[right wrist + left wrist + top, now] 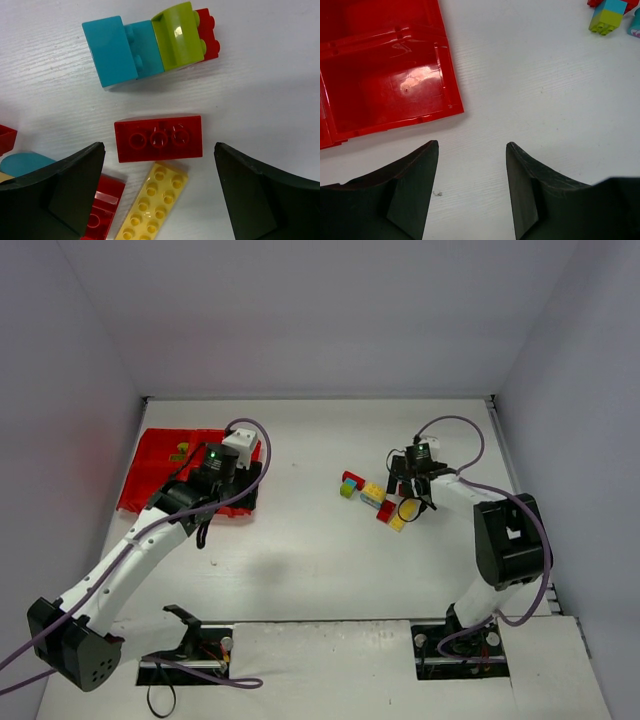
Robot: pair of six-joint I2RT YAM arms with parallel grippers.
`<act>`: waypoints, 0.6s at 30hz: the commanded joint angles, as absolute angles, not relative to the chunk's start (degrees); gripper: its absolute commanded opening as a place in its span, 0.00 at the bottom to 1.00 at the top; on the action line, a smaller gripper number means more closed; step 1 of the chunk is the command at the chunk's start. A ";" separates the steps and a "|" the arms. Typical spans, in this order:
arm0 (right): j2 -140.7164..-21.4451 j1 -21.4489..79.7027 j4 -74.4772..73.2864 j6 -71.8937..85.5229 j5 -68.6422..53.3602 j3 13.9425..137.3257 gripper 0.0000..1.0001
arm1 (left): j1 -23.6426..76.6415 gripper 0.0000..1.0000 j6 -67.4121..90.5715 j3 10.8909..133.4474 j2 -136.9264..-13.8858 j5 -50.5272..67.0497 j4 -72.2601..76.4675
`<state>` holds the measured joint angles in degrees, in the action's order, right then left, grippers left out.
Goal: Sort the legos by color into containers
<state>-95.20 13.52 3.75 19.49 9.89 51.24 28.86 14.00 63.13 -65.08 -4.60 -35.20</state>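
Note:
The red tray (pixel 150 475) lies at the left, with a lime green lego (pixel 180 452) in a far compartment. My left gripper (pixel 252 485) hovers at the tray's right edge, open and empty; in the left wrist view (pixel 471 145) there is bare table between the jaws and the tray (pixel 385 75) sits to the upper left. The loose legos (pixel 370 495) lie right of centre. My right gripper (pixel 415 495) is open over them, straddling an upside-down red brick (pixel 159 138) and a yellow plate (pixel 152 205). Beyond lie joined teal (pixel 120 50), lime (pixel 177 36) and red (pixel 207 35) pieces.
Another red brick (pixel 102 207) and a teal piece (pixel 25 162) lie by my right gripper's left finger. A lime and teal stack (pixel 607 17) shows at the top right of the left wrist view. White walls enclose the table on three sides.

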 commanded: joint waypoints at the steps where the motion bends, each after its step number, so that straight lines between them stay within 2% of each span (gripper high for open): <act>1: -96.06 12.75 7.47 16.26 9.41 54.40 0.87 | 28.74 0.50 13.18 64.16 -64.86 -5.89 -32.69; 13: -98.09 11.34 10.55 14.15 6.77 54.05 0.77 | 28.74 0.50 12.83 64.16 -65.30 -6.33 -32.87; 15: -98.78 11.25 10.81 14.24 5.72 54.14 0.73 | 28.74 0.50 12.83 64.07 -65.39 -6.50 -32.87; 16: -98.96 11.16 10.81 14.15 5.45 54.14 0.66 | 28.74 0.50 12.83 64.16 -65.39 -6.50 -32.87; 18: -98.79 11.16 10.81 13.98 5.19 53.97 0.60 | 28.65 0.50 12.83 63.99 -65.30 -6.50 -32.87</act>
<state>-98.83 11.55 8.34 14.72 6.20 51.99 28.86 13.63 63.13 -65.63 -5.43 -35.20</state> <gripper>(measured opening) 0.622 0.505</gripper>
